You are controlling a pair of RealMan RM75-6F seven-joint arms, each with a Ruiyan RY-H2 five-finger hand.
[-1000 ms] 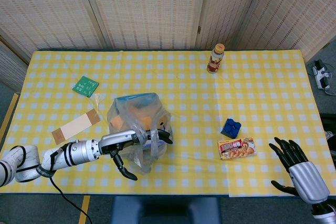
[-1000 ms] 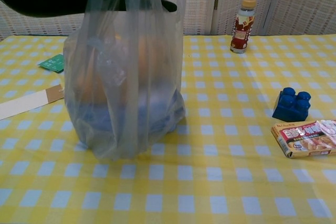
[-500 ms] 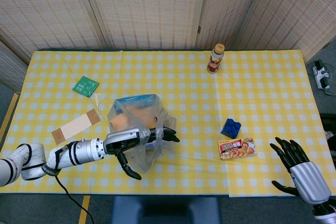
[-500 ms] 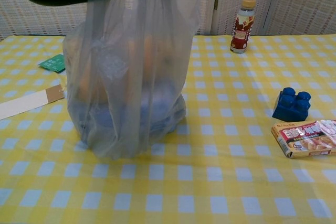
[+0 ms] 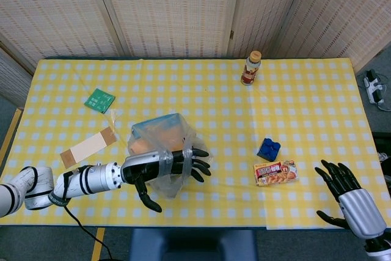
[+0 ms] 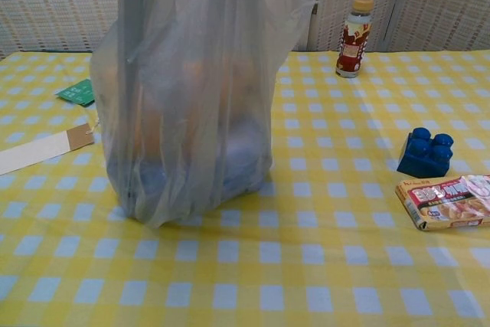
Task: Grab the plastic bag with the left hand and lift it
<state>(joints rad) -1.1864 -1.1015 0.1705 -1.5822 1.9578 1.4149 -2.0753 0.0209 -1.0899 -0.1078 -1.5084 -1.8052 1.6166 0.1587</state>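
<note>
A: Left hand (image 5: 164, 166) grips the plastic bag (image 6: 187, 105) by its handles; the bag hangs over the counter (image 5: 293, 96), near the front edge.
B: Contents?
A: Orange items above something blue; can't tell more through the film.
B: Right hand (image 5: 348, 195)?
A: Fingers spread, holding nothing, at the counter's right corner.

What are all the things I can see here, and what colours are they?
plastic bag: 1, clear, orange and blue things inside, near-left of table, held by the handles
drink bottle: 1, red label, tan cap, far side
toy brick: 1, blue, right of bag
snack box: 1, red and tan, in front of brick
packet: 1, green, far left
cardboard strip: 1, white and brown, left
table: 1, yellow-white checked cloth
left hand: 1, black, holding bag
right hand: 1, black, open, right edge
</note>
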